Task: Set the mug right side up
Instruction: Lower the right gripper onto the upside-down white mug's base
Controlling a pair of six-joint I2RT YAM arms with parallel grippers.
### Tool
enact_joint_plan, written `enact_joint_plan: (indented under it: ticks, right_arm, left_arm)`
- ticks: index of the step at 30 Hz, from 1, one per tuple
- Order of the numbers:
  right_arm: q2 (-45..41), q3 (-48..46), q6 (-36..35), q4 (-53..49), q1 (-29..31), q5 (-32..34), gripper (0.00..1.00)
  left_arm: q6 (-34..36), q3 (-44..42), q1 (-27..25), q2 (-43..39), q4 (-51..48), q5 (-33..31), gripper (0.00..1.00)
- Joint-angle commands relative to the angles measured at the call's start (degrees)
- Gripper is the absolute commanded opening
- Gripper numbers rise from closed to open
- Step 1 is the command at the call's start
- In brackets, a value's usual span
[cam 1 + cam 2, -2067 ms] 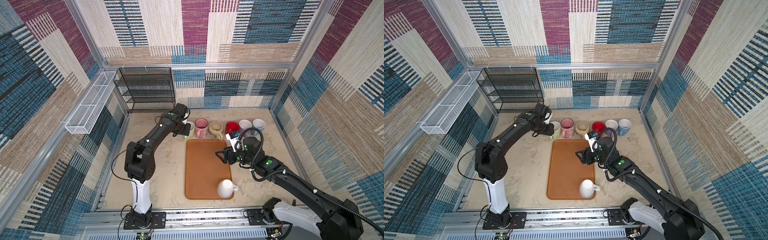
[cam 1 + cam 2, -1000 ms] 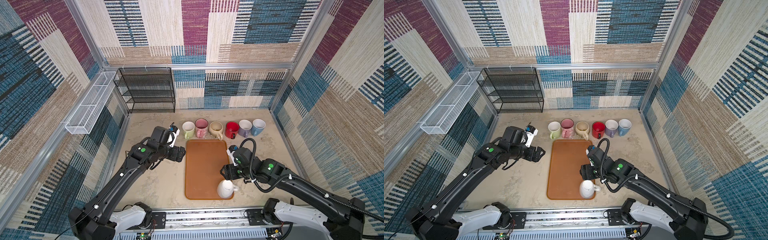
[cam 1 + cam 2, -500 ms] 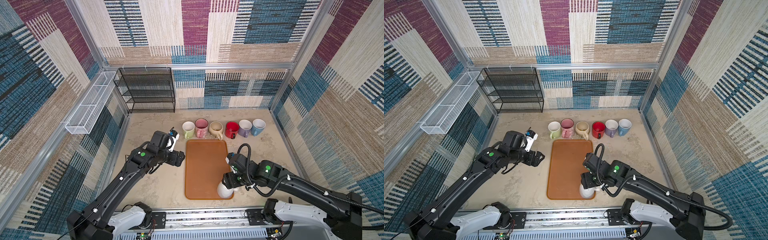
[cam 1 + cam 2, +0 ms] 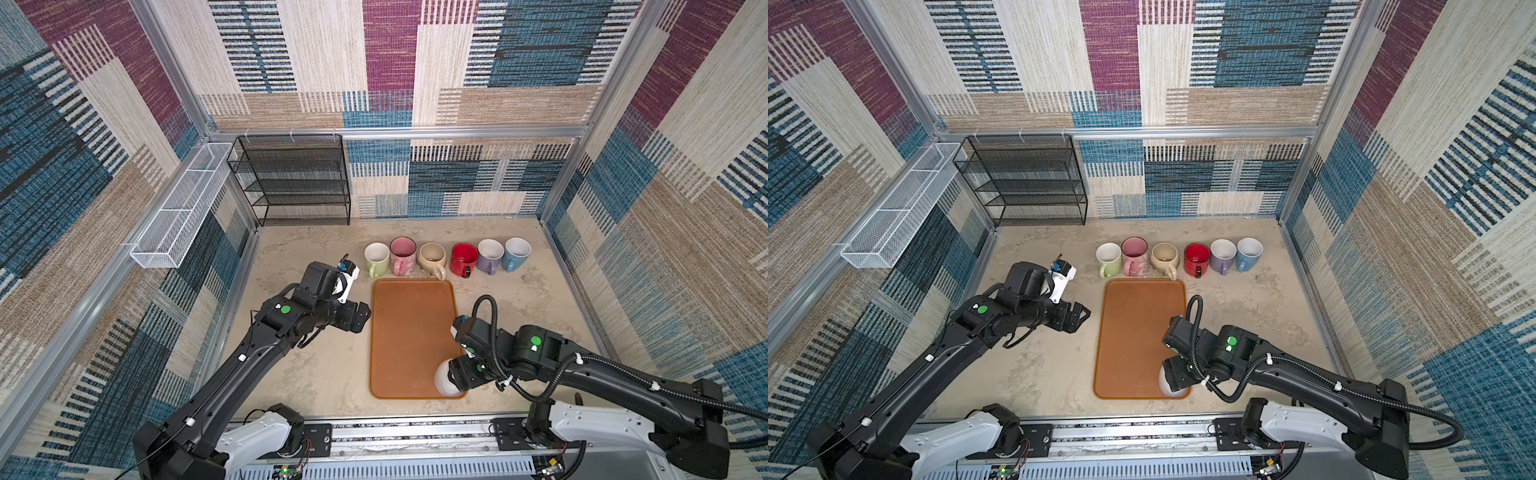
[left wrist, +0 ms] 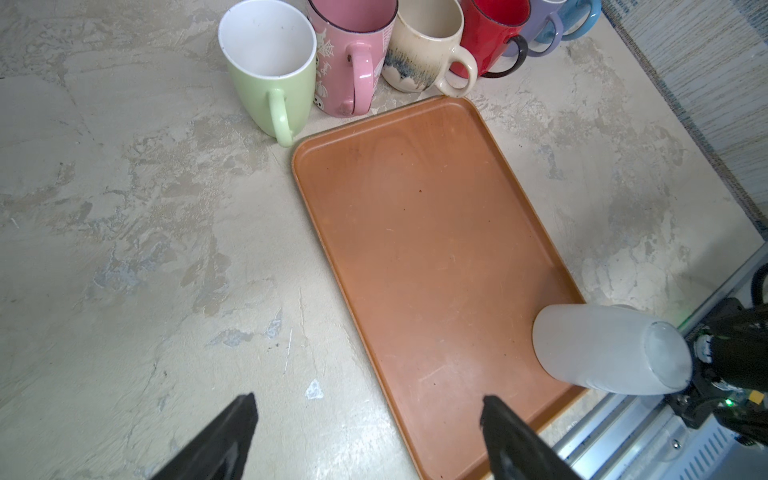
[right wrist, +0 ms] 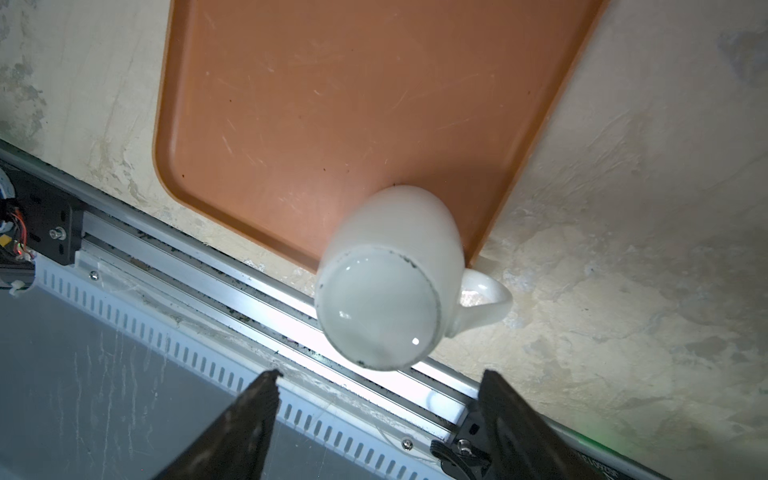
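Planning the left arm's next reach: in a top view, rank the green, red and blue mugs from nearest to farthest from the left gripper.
From the left gripper:
1. green mug, left end of the row.
2. red mug, fourth along.
3. blue mug, right end.

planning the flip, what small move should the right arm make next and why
Probably advance the right gripper onto the white mug: it stands base-up in the near corner of the tray, and the open jaws line up with it but are not yet around it.

Left tool point(image 5: 368, 402), jaws apart, right tool point(image 6: 379, 379), jaws apart, aimed downward
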Motion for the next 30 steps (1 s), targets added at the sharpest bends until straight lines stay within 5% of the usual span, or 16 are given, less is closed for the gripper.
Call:
enact_joint_plan:
  ticks: [1, 30]
  right_arm:
    - [0.24, -0.46, 0.84, -0.5, 0.94, -0.38, 0.78]
    - [5.98, -3.36, -0.71, 7.36, 1.66, 2.4, 0.75]
  left_arm:
    - [0.9, -0.11, 0.01, -0.02, 0.85, 0.24, 0.9]
    - [0.87, -0.63, 0.01, 0.17, 1.17, 1.24, 0.9]
